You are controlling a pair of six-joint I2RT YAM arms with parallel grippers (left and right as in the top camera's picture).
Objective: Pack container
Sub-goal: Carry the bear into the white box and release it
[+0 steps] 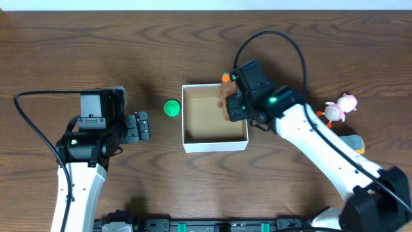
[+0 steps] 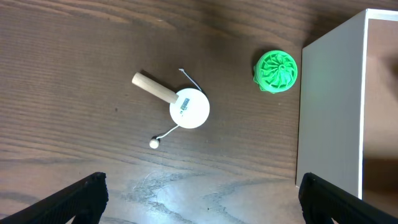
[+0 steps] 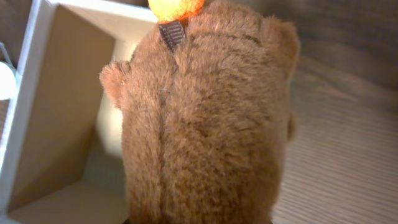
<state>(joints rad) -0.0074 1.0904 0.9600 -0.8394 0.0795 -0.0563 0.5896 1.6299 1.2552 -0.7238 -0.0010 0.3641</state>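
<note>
My right hand (image 1: 230, 106) grips the bear (image 3: 205, 124) over the box (image 1: 215, 145), at its far-right corner; released here, it could snag the rim and tumble outside.

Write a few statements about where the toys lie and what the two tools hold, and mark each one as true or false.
1. The green ridged round toy lies on the wooden table, outside the white-walled cardboard box. True.
2. The left tool is closed on the white round drum toy with a wooden handle. False: it is open and holds nothing; the drum toy lies on the table.
3. The right tool holds a brown plush toy over the box's edge. True.
4. The pink pig toy lies inside the box. False: it is on the table, beyond the right arm.
</note>
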